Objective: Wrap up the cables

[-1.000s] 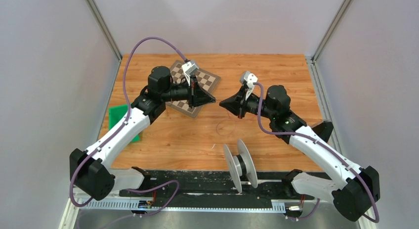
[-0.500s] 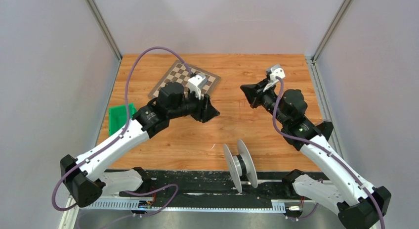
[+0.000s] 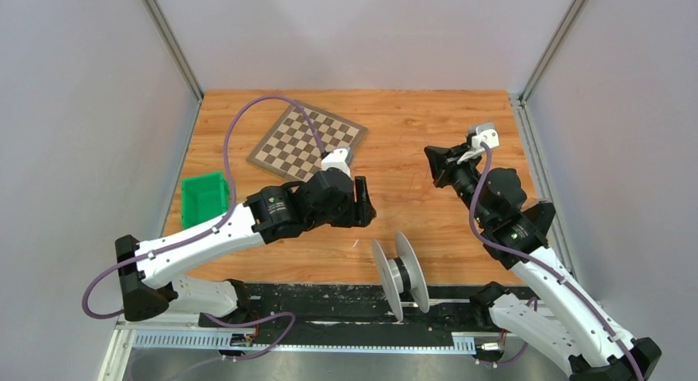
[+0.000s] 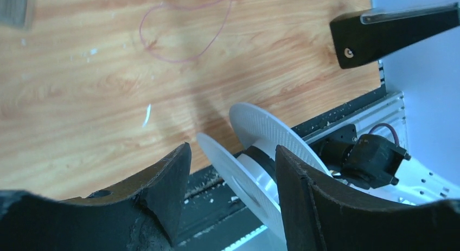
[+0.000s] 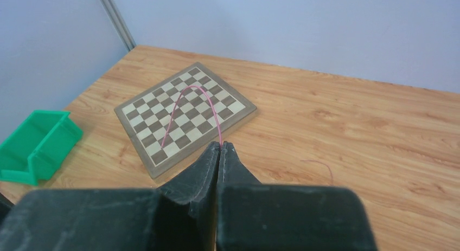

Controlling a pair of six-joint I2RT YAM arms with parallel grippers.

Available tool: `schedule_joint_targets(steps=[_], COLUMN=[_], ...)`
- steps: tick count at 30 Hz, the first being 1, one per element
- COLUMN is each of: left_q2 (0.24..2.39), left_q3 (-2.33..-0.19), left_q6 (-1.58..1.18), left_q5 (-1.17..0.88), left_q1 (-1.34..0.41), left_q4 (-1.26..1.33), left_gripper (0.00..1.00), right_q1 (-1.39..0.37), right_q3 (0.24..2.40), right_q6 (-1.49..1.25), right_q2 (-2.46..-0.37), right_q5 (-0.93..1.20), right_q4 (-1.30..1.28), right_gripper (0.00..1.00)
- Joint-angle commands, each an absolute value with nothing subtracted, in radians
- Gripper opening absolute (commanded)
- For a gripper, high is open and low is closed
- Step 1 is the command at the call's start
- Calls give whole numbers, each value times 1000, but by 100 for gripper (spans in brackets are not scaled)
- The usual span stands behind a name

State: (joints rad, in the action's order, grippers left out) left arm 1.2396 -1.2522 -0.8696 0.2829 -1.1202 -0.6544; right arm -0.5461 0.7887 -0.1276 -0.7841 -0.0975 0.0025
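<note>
Pink cable [image 5: 191,87], thin as thread, rises out of my right tool [image 5: 222,145] and bends in a narrow arch in front of the chessboard [image 5: 184,115]. That tool's two fingers are pressed flat together with the strand caught at their very tips. From my left wrist camera another stretch of the same thin cable [image 4: 181,61] lies in a loose loop on the wooden table [image 3: 411,118], apart from the spool. The white spool [image 4: 260,137] stands on its edges at the near side of the table, its two round flanges upright with a dark hub between them, and I see no cable wound on it. My left tool [image 4: 232,148] hangs just above and behind the spool with its fingers spread wide and nothing between them. Seen from above, my right tool [image 3: 435,160] is held well off to the right and farther back. The chessboard sits at the far left of the table, and a green bin [image 3: 203,198] rests near the left edge.
</note>
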Motion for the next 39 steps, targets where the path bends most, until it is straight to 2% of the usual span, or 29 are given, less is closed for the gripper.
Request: schedule_joint_targets(steps=[1,10,17,19,21,24,26,28,34,39], left_q2=[1259,1333,1407,1406,1411,1424,1423,1414,1359,1260], left_q3=[-1275,-1267,-1296,-1282,-1281,-1310,-1350,-1393,-1452,-1295], left_q6=[-1170,-1298,-1321,-1319,-1301,-1245,-1162,-1044,-635,-212], left_q5=[310,163,122,134,137,197,253,307,496,432], left_q1=[-1149,-1213,-1244,-1244,-1244,-1244,-1244,-1244,-1209,-1143], left_q4=[-782,-683,-794,-794,-789,-823,-844,-848,-818,-559], left_gripper=[66,67,59,53,42,16,4,0,0,0], right_q1=[-541,-537,-534,-532,-532,-531,-531,-531,-531,-531], right_q3=[764,736,727,727,726,730,735,739,733,702], right_q6=[-106,-79,-68,-69,-69,-69,-67,-57,-50,-48], right_q2=[-734,-705,-685,-685,-685,-688,-687,-680,-655,-653], right_q5=[-124,-146,-159,-158,-162,-159,-148,-121,-38,111], right_q4=[12,6,4,3,3,4,3,3,-25,-9], right_gripper=[0,0,0,0,0,0,0,0,0,0])
